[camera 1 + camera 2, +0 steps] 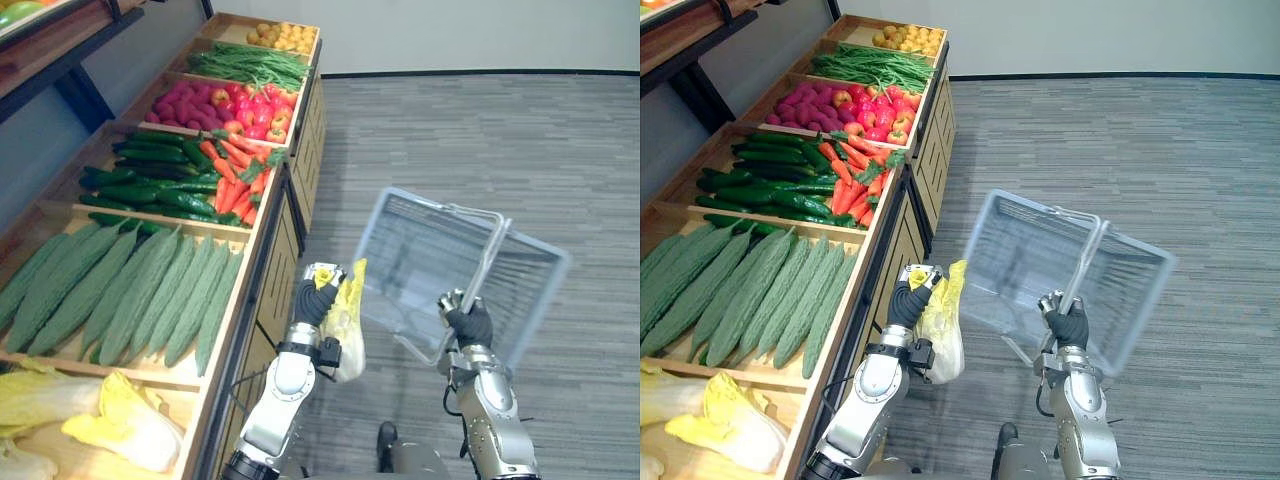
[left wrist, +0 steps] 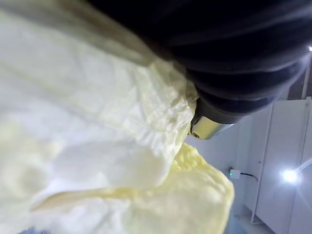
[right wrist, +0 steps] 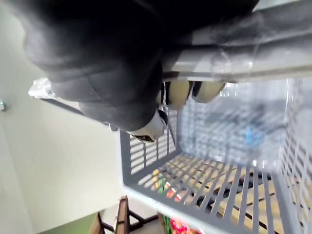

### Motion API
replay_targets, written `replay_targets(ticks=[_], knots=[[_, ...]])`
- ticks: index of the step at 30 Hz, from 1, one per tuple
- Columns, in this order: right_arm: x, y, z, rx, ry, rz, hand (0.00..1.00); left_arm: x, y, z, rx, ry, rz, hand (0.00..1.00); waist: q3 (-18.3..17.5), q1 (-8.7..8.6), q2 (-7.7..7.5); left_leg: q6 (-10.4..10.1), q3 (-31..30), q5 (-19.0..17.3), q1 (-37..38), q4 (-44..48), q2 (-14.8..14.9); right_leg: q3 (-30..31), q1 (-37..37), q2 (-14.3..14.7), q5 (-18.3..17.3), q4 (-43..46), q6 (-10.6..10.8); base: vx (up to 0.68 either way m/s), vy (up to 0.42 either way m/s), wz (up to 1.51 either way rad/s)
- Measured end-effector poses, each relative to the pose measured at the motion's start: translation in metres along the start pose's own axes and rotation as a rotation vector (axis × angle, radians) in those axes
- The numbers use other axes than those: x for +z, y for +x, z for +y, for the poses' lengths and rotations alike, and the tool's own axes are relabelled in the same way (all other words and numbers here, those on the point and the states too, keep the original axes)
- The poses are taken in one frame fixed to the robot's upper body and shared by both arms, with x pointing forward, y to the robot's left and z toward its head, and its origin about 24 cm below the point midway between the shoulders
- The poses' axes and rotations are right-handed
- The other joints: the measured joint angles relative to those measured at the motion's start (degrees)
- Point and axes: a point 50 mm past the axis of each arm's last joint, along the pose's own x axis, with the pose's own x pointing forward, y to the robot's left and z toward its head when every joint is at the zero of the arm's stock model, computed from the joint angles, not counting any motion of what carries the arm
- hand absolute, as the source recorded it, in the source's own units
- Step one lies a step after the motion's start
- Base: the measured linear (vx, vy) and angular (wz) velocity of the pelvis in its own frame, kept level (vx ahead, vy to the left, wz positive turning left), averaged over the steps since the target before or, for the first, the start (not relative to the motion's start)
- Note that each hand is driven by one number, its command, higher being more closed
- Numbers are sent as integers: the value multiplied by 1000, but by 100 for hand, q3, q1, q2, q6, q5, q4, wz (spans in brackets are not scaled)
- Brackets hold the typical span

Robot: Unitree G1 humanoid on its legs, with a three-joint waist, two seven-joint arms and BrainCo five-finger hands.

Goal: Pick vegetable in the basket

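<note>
The fingers of the left hand (image 1: 312, 297) are curled round a pale yellow cabbage (image 1: 346, 322), held between the vegetable shelf (image 1: 283, 250) and the grey basket (image 1: 410, 250), just outside the basket's near wall. The fingers of the right hand (image 1: 470, 322) are closed round the basket's handle (image 1: 487, 262), holding the basket clear of the floor.

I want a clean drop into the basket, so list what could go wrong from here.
1. The cabbage hangs from the left hand over the floor, beside the basket, not above it; released now, it would likely miss.
2. The basket tilts from its handle in the right hand, so a cabbage landing inside might tip it further.
</note>
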Motion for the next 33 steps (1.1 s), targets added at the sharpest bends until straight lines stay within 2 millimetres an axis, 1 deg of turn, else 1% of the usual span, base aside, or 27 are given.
replay_targets(ticks=[1, 2, 3, 4, 5, 6, 7, 12, 13, 15, 16, 17, 18, 19, 20, 21, 22, 23, 24, 26, 27, 33], knots=[[0, 0, -1, -8, 3, -3, 100, 1, 1, 0, -4, 8, -7, 100, 11, -24, -20, 3, -25, 33, 41, -91, -79, 0, 55, 4, 43, -128, 66, 145, 137, 11], [1, 0, -4, -22, 2, -5, 100, 2, 3, 2, 4, 11, -14, 100, 20, -59, -17, 9, -143, 37, 138, -197, -241, 61, 187, -5, 142, -409, 177, 138, 135, 5], [1, 0, -5, -27, 0, -2, 100, 2, 4, 5, 17, 16, -10, 100, 32, -71, -4, 42, -324, 55, 172, -146, -345, 125, 360, -12, 218, -637, 203, 147, 370, -98], [-3, -2, -6, -25, -7, 14, 100, 6, 4, 12, 64, 16, -29, 100, 43, 129, 93, 217, -1543, -69, 279, -692, -736, 760, 699, -33, 349, -1017, 411, 109, 435, -122], [-4, -2, -3, -13, 3, 16, 100, 6, 5, 13, 62, 22, -32, 100, -12, 104, 134, 273, -1452, -129, 323, -922, -770, 886, 720, -44, 455, -1281, 511, 51, 473, -113], [-5, -3, 0, -10, 17, 18, 100, 8, 7, 9, 45, 20, -41, 100, 36, 31, 63, 280, -1437, -132, 368, -1119, -826, 921, 719, -86, 533, -1433, 549, -42, 325, -43], [-14, -6, 14, 50, 54, 57, 100, 7, 6, -6, -20, 11, -32, 100, 75, 97, -49, 342, -1387, -101, 657, -1772, -865, 1128, 713, -8, 785, -1683, 566, -68, 226, -23], [-14, -6, 14, 49, 54, 56, 100, 7, 5, -7, -23, 11, -31, 100, 43, 91, -73, 395, -1365, -69, 678, -1870, -866, 1183, 756, -18, 867, -1880, 569, -49, 21, -14], [-18, -7, 21, 90, 60, 79, 100, 1, 9, -10, -49, 13, -11, 100, 2, 104, -99, 421, -1192, -11, 800, -2097, -867, 1379, 706, 11, 992, -2013, 543, -39, -23, -57], [-28, -12, 36, 203, 54, 136, 100, -15, 21, -18, -117, 62, 50, 100, -55, 76, -93, 417, -949, -17, 824, -2171, -853, 1616, 623, 66, 1015, -2013, 549, -59, -13, -71], [-35, -16, 46, 275, 57, 185, 100, -20, 26, -22, -147, 82, 78, 100, -112, -6, -96, 408, -867, -35, 808, -2207, -847, 1712, 554, 61, 1016, -2014, 548, -39, 2, -48], [-43, -22, 55, 328, 66, 230, 100, -20, 27, -31, -188, 85, 81, 100, -116, -136, -118, 407, -825, -36, 806, -2209, -839, 1734, 520, 76, 1026, -2014, 545, -4, 2, -33], [-49, -26, 60, 354, 67, 258, 100, -22, 27, -38, -218, 92, 84, 100, -125, -151, -133, 407, -800, -36, 808, -2208, -831, 1755, 504, 90, 1054, -2014, 538, 6, -14, -24], [-69, -38, 71, 402, 111, 381, 100, -33, 31, -55, -305, 153, 116, 100, -152, -145, -176, 406, -722, -36, 828, -2218, -816, 1817, 491, 119, 1082, -2014, 525, 3, -15, -22], [-78, -42, 72, 416, 134, 443, 100, -38, 34, -57, -339, 194, 136, 100, -167, -136, -186, 406, -691, -36, 853, -2235, -814, 1838, 494, 127, 1087, -2014, 525, -6, -16, -26], [-84, -44, 70, 421, 179, 516, 100, -49, 37, -53, -371, 251, 188, 100, -175, -145, -180, 407, -634, -34, 893, -2260, -817, 1841, 496, 137, 1127, -2015, 523, -14, -10, -19], [-85, -44, 70, 412, 210, 539, 100, -51, 36, -51, -370, 257, 202, 100, -175, -145, -180, 407, -611, -34, 894, -2260, -822, 1851, 492, 135, 1131, -2017, 527, -25, -9, -14], [-88, -48, 70, 412, 237, 577, 100, -53, 34, -51, -373, 258, 211, 100, -174, -147, -183, 407, -614, -33, 896, -2259, -825, 1850, 490, 135, 1151, -2018, 526, 0, 0, 0], [-94, -56, 72, 431, 243, 623, 100, -57, 29, -53, -391, 260, 229, 100, -176, -137, -187, 407, -627, -33, 896, -2260, -828, 1838, 494, 128, 1159, -2018, 524, -32, -2, 4], [-95, -58, 70, 437, 230, 639, 100, -61, 25, -51, -396, 272, 247, 100, -176, -98, -187, 411, -643, -31, 895, -2260, -859, 1828, 497, 95, 1169, -2020, 538, -36, 2, 6], [-95, -59, 71, 447, 232, 640, 100, -61, 25, -49, -397, 280, 247, 0, -178, -80, -191, 413, -673, -30, 908, -2256, -876, 1820, 524, 72, 1184, -2022, 558, -44, 5, 9], [-95, -58, 72, 450, 231, 638, 100, -61, 26, -48, -394, 286, 243, 0, -231, -73, -291, 414, -755, -29, 900, -2233, -895, 1731, 561, 57, 1186, -2043, 560, -49, -17, 7]])
